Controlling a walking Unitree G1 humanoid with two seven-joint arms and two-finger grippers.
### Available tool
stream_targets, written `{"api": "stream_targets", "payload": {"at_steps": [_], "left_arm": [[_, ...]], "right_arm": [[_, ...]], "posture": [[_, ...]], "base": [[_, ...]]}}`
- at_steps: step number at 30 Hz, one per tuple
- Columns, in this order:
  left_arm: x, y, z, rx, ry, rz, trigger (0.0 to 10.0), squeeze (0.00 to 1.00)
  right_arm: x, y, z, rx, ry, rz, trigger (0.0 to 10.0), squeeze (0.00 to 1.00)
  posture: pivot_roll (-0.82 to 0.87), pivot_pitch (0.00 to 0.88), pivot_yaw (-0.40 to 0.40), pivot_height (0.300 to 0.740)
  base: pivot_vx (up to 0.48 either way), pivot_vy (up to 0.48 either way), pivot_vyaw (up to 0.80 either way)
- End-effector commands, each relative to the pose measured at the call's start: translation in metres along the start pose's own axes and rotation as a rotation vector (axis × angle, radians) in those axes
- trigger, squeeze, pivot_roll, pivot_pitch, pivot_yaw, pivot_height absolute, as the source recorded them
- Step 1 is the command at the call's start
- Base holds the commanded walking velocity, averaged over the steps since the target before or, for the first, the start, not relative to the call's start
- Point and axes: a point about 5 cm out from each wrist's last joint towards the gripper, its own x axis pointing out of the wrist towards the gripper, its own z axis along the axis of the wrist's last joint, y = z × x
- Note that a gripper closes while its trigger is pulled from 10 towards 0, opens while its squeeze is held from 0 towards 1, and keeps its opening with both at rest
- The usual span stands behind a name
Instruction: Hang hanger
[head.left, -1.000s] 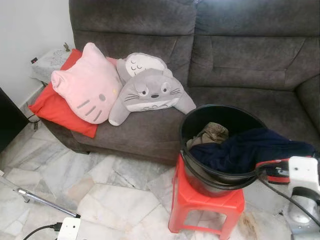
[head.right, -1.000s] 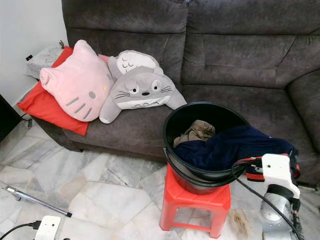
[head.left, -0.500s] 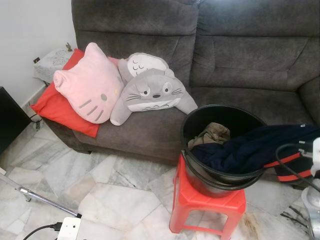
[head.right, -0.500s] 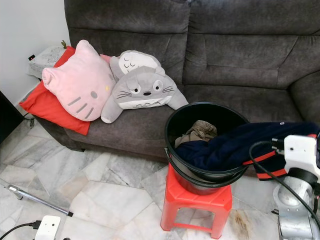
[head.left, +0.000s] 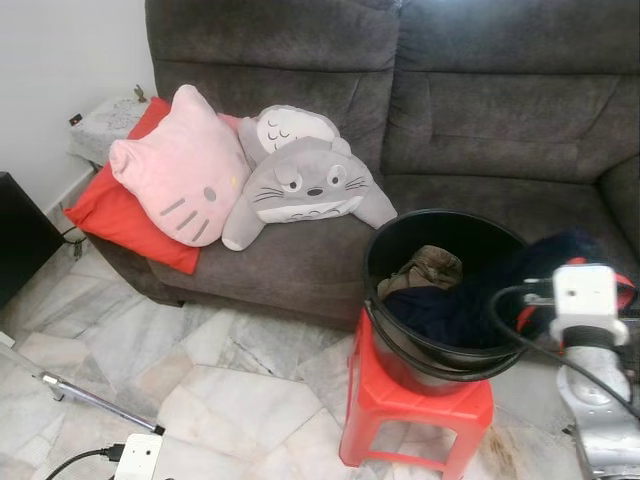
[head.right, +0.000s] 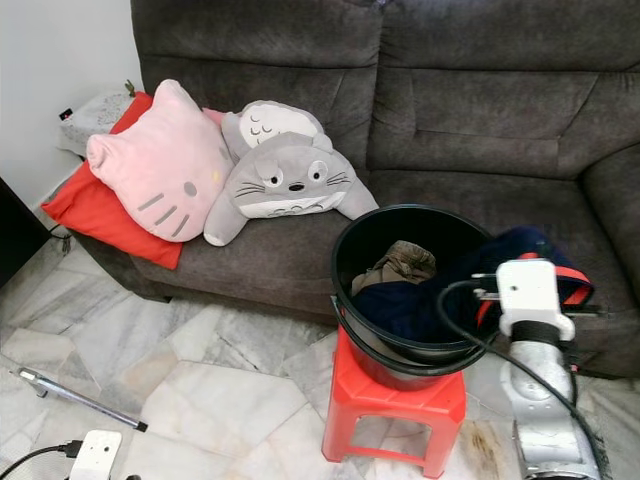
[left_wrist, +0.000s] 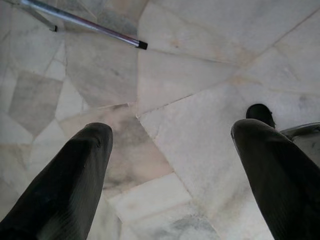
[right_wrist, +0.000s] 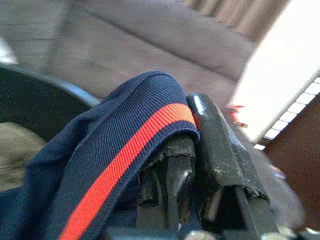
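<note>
**Right gripper clamped on the navy garment at the bucket**

My right gripper has its fingers pinched closed on a fold of navy garment with an orange-red stripe, held just above the right rim of the black bucket. The rest of that garment trails down into the bucket, beside a crumpled tan cloth. The bucket sits on a red plastic stool on the marble floor, right in front of the dark grey sofa. On the sofa I see a pink cat cushion, a grey plush cushion and a red pillow. My left gripper hangs low with fingers spread wide, holding nothing, over floor tiles near a metal rod. I can't spot a hanger.
</note>
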Motion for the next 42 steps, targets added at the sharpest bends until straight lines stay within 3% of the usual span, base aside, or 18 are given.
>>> {"api": "stream_targets", "payload": {"at_steps": [1, 7, 12, 14, 17, 22, 23, 25, 27, 33, 37, 42], "left_arm": [[-0.001, 0.003, -0.004, 0.016, 0.011, 0.009, 10.0, 0.00], [-0.001, 0.003, -0.004, 0.017, 0.010, 0.007, 10.0, 0.00], [-0.001, 0.003, -0.004, 0.017, 0.010, 0.007, 10.0, 0.00], [-0.001, 0.003, -0.004, 0.018, 0.009, 0.007, 10.0, 0.00], [-0.001, 0.003, -0.004, 0.018, 0.010, 0.007, 10.0, 0.00], [-0.001, 0.003, -0.004, 0.019, 0.010, 0.008, 10.0, 0.00], [-0.001, 0.003, -0.004, 0.019, 0.010, 0.008, 10.0, 0.00], [-0.001, 0.003, -0.004, 0.019, 0.010, 0.007, 10.0, 0.00], [-0.001, 0.003, -0.003, 0.018, 0.010, 0.007, 10.0, 0.00], [-0.001, 0.002, -0.003, 0.016, 0.009, 0.007, 10.0, 0.00], [-0.001, 0.002, -0.003, 0.015, 0.009, 0.008, 10.0, 0.00], [-0.001, 0.002, -0.003, 0.013, 0.010, 0.008, 10.0, 0.00]], "right_arm": [[-0.001, 0.005, 0.000, 0.014, 0.008, 0.034, 0.0, 0.00], [-0.013, 0.010, -0.004, 0.026, 0.039, 0.060, 0.0, 0.00], [-0.019, 0.002, -0.007, 0.016, 0.054, -0.007, 0.0, 0.00], [-0.020, -0.018, -0.007, 0.010, 0.052, -0.139, 0.0, 0.00], [-0.021, -0.027, -0.004, 0.001, 0.041, -0.196, 0.0, 0.00], [-0.019, -0.065, 0.005, -0.020, 0.012, -0.359, 0.0, 0.00], [-0.019, -0.065, 0.005, -0.020, 0.012, -0.359, 0.0, 0.00], [-0.011, -0.090, 0.013, -0.034, -0.013, -0.420, 0.0, 0.00], [-0.005, -0.103, 0.021, -0.056, -0.041, -0.438, 0.0, 0.00], [0.013, -0.129, 0.044, -0.094, -0.112, -0.473, 0.0, 0.00], [0.021, -0.136, 0.059, -0.091, -0.151, -0.482, 0.0, 0.00], [0.021, -0.118, 0.058, -0.065, -0.147, -0.403, 0.0, 0.00]], "posture": [[-0.25, 0.034, 0.081, 0.740], [-0.25, 0.038, 0.077, 0.740], [-0.25, 0.038, 0.076, 0.740], [-0.25, 0.037, 0.077, 0.740], [-0.25, 0.037, 0.077, 0.740], [-0.25, 0.036, 0.078, 0.740], [-0.25, 0.036, 0.078, 0.740], [-0.25, 0.036, 0.078, 0.740], [-0.27, 0.034, 0.084, 0.740], [-0.27, 0.034, 0.083, 0.740], [-0.28, 0.032, 0.084, 0.740], [-0.27, 0.032, 0.080, 0.740]], "base": [[0.000, 0.000, 0.00], [0.000, 0.000, 0.00], [0.000, 0.000, 0.00], [0.000, 0.000, 0.00], [0.000, 0.000, 0.00], [0.000, 0.000, 0.00], [0.000, 0.000, 0.00], [0.000, 0.000, 0.00], [0.000, 0.000, 0.00], [0.000, 0.000, 0.00], [0.000, 0.000, 0.00], [0.000, 0.000, 0.00]]}}
